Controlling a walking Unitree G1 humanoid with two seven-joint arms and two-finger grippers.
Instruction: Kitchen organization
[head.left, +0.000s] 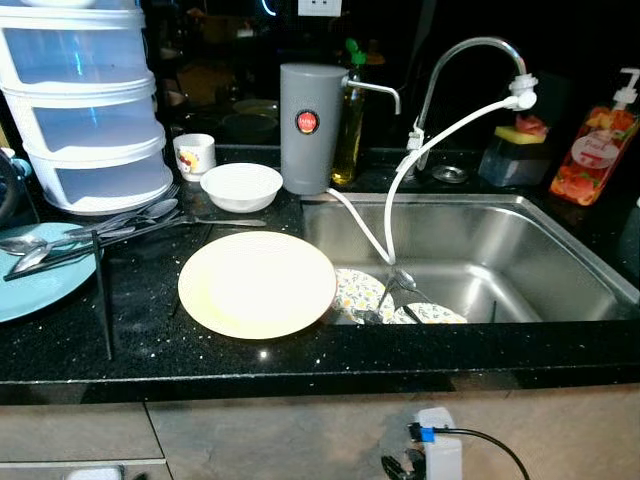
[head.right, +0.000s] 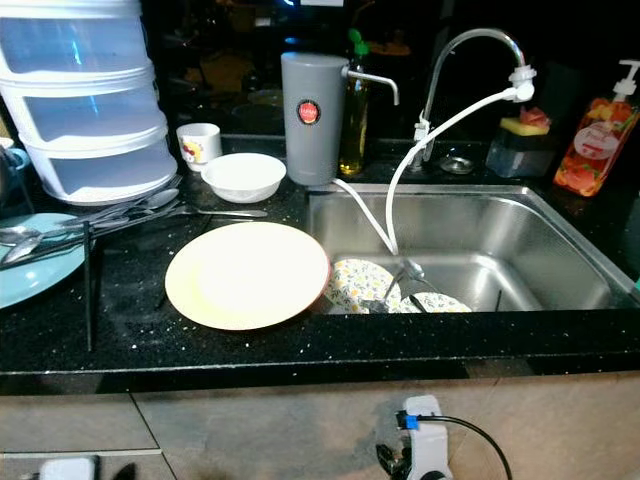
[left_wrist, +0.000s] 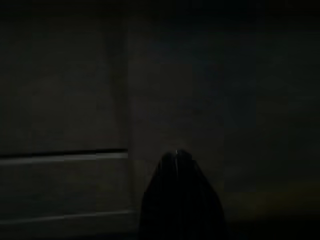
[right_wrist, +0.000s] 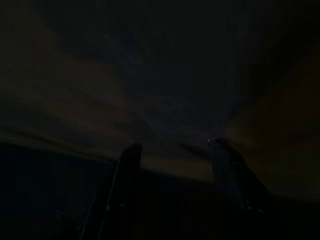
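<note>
Both grippers are moving below the counter: right gripper (right_wrist: 172, 155) spread, left gripper (left_wrist: 180, 155) clenched; yellow plate (head.left: 257, 283) lies above, left of the sink (head.left: 560, 260).

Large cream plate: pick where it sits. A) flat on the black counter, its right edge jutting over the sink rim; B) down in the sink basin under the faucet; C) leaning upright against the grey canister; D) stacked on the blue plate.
A: the large cream plate lies flat on the black counter, its right edge overhanging the sink rim.
</note>
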